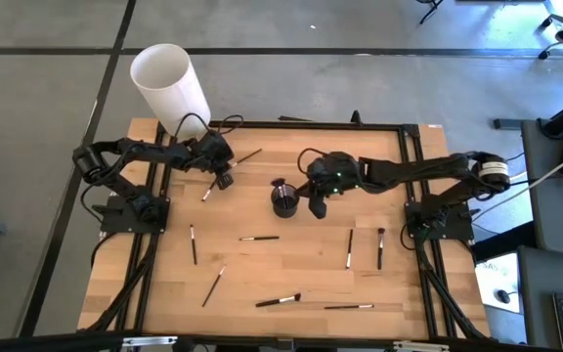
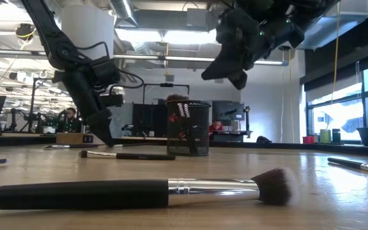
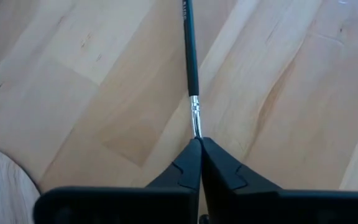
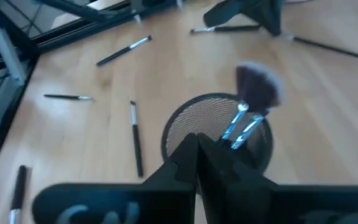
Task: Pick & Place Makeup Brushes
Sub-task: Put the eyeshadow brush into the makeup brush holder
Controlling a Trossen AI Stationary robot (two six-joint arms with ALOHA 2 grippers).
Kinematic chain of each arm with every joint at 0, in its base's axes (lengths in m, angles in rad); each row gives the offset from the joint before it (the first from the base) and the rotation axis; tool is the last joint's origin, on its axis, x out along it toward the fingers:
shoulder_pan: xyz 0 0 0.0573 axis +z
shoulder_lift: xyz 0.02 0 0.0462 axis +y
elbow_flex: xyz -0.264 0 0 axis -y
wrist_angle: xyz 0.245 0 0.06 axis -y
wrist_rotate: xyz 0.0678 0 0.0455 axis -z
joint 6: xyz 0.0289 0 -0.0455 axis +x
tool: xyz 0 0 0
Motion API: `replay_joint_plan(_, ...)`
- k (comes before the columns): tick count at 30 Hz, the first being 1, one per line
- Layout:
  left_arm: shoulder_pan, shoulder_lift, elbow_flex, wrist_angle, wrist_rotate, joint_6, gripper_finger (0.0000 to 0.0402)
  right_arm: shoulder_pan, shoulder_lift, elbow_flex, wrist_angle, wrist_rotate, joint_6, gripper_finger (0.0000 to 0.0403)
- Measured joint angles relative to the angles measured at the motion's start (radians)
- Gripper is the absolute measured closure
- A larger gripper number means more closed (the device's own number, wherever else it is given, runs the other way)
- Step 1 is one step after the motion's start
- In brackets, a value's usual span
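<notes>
Several makeup brushes lie scattered on the wooden table (image 1: 291,269); a thick one (image 2: 139,191) is nearest the front edge. A black mesh cup (image 1: 283,199) near the table's middle holds a fluffy brush (image 4: 258,87) and another, heads up. At the far left, my left gripper (image 3: 197,146) is down at the table, shut on a thin dark-handled brush (image 3: 191,56). My right gripper (image 1: 318,203) hangs shut above and just right of the cup (image 2: 188,128), with nothing between its fingers. My left gripper pinches the thin brush between its two fingers at the silver ferrule end (image 3: 195,121); the bristle tip is hidden between the fingers. The fingers slant down from the table's far left. The handle runs on ahead of them, low along the wood.
A tall white cylinder (image 1: 169,83) stands just beyond the table's far left corner. A dark frame (image 1: 311,125) runs along the table's far and side edges. Loose brushes lie at the near middle (image 1: 278,300) and right (image 1: 350,247). Bare wood shows at the near left.
</notes>
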Motion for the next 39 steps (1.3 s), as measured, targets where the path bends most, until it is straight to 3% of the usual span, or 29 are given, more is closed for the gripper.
replay_joint_plan(8, -0.096, -0.098, 0.042, 0.037, -0.094, 0.152, 0.0399, -0.01, -0.018, -0.001, -0.01, 0.168, -0.06, 0.0394)
replay_joint_plan(17, -0.377, -0.252, 0.046, 0.128, -0.532, 0.61, 0.0399, -0.029, -0.018, 0.0, -0.062, 0.255, -0.08, 0.0394)
replay_joint_plan(20, -0.448, -0.279, 0.047, 0.199, -0.613, 0.809, 0.04, -0.029, -0.018, 0.0, -0.063, 0.258, -0.083, 0.0394)
replay_joint_plan(24, -0.512, -0.289, 0.048, 0.265, -0.615, 1.094, 0.0399, -0.029, -0.018, 0.0, -0.071, 0.258, -0.087, 0.0394)
replay_joint_plan(29, -0.554, -0.281, 0.047, 0.296, -0.588, 1.318, 0.0399, -0.029, -0.018, 0.0, -0.096, 0.283, -0.1, 0.0394)
replay_joint_plan(33, -0.592, -0.282, 0.047, 0.3, -0.573, 1.429, 0.04, -0.029, -0.018, 0.001, -0.133, 0.294, -0.112, 0.0394)
replay_joint_plan(39, -0.662, -0.29, 0.048, 0.312, -0.547, 1.458, 0.04, -0.029, -0.018, 0.001, -0.154, 0.295, -0.112, 0.0394)
